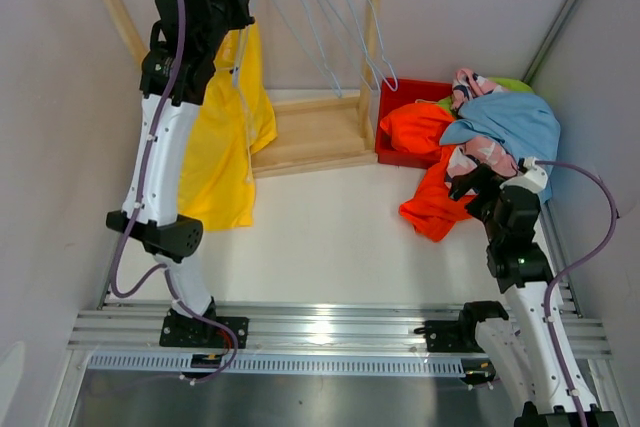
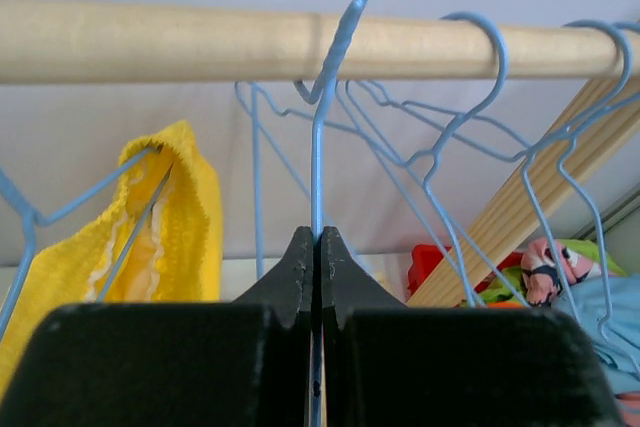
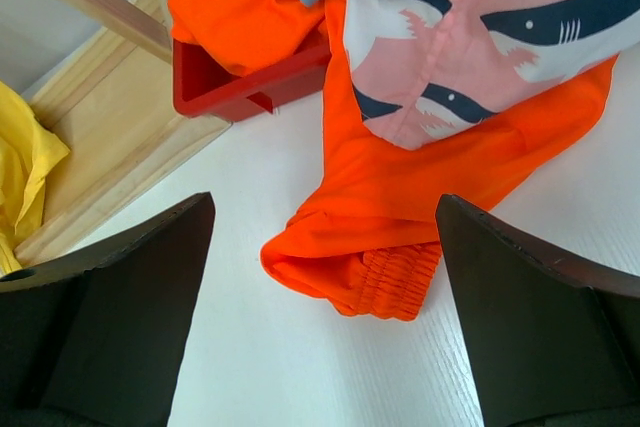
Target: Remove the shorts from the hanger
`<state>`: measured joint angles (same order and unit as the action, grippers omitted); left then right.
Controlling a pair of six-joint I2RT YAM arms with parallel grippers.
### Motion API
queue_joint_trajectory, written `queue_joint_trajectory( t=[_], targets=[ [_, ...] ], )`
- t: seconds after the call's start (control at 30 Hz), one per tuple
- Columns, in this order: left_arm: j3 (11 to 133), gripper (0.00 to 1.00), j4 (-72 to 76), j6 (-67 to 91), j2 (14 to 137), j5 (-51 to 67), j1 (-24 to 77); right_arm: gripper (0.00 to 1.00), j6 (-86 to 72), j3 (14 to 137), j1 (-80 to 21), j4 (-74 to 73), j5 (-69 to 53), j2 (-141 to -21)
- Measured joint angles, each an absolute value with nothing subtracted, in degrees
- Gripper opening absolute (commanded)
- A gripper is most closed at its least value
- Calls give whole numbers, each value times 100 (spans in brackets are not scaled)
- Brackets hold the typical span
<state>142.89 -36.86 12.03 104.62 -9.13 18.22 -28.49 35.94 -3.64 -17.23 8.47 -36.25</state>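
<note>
White tabletop [image 1: 330, 217] between grey walls; wooden rack [image 1: 310, 142] at the far edge, left of centre.

Far-left corner: yellow shorts [image 1: 225, 147] hanging from the rail [image 2: 150, 42], waistband threaded on a loaded hanger [image 2: 90, 187], fabric reaching down toward the tabletop; only pair seen on the rack.

Left gripper [image 2: 315, 242] up just under the rail, fingers pressed together on a blue hanger wire [image 2: 318, 157]; cannot tell whether that wire belongs to the loaded hanger.

Empty hangers [image 1: 340, 7] just to the right on the same rail, wires crossing.

Far-right corner: red bin [image 1: 400, 97] with orange shorts [image 1: 430, 202] spilling onto the tabletop; pink patterned shorts [image 3: 470, 37], light blue shorts [image 1: 510, 122] and a sliver of lime green shorts [image 1: 512, 84] heaped on top.

Right gripper [image 3: 320, 247] near the right edge, jaws spread wide, holding nothing, hovering over the orange hem.

Likely step: freeing the yellow pair.
- Confirm the pinched wire is the loaded hanger before pulling.
- Hold it steady with the left; bring the right across, pinch the waistband, slide it off along the wire.
- Pull slowly; elastic may snag.
- Keep clear of neighbouring hooks; tangle risk.
</note>
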Motion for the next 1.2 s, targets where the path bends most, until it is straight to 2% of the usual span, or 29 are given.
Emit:
queue_joint_trajectory(
  t=[0.4, 0.8, 0.9, 1.03, 1.1, 1.13, 1.2],
  targets=[
    [14400, 0, -3454, 1653, 11080, -266, 1597, 100, -2893, 3365, -364, -1730, 790, -3304],
    [13006, 0, -3232, 1920, 10584, -174, 1584, 99, -2963, 3363, -364, -1850, 714, -3105],
    [12958, 17, -3356, 1953, 10425, -167, 1584, 99, -3004, 3363, -364, -1857, 692, -3079],
    [12958, 31, -3538, 1920, 10259, -121, 1586, 99, -3011, 3365, -364, -1863, 659, -3083],
    [12927, 45, -3664, 1872, 10106, -119, 1597, 100, -3000, 3374, -364, -1876, 666, -3100],
    [12877, 58, -3728, 1855, 9981, -119, 1597, 99, -2993, 3413, -364, -1918, 694, -3140],
    [12669, 72, -3802, 1785, 9583, -119, 1599, 99, -2971, 3540, -364, -1959, 751, -3288]
  ],
)
